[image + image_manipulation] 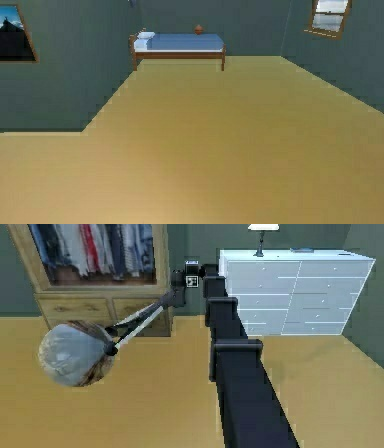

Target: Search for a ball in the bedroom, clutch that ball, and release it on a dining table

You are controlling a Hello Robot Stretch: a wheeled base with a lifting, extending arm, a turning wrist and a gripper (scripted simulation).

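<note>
In the arm side view my dark arm point(240, 364) rises from the bottom edge. From its far end the gripper point(108, 346) reaches down to the left. A grey rounded ball-like thing with brownish marks point(72, 355) hangs at the fingers' end, clear of the floor, so the gripper holds it. In the forward view a small reddish round thing point(199, 30) rests on a blue-covered bed point(178, 44) at the far wall.
A wooden wardrobe point(95, 284) with hanging clothes stands behind the gripper, and a white dresser point(295, 289) with a lamp point(264, 236) beside it. Ahead lie wide tan floor point(210, 140), a window point(328, 17) at the right, a picture point(14, 34) at the left.
</note>
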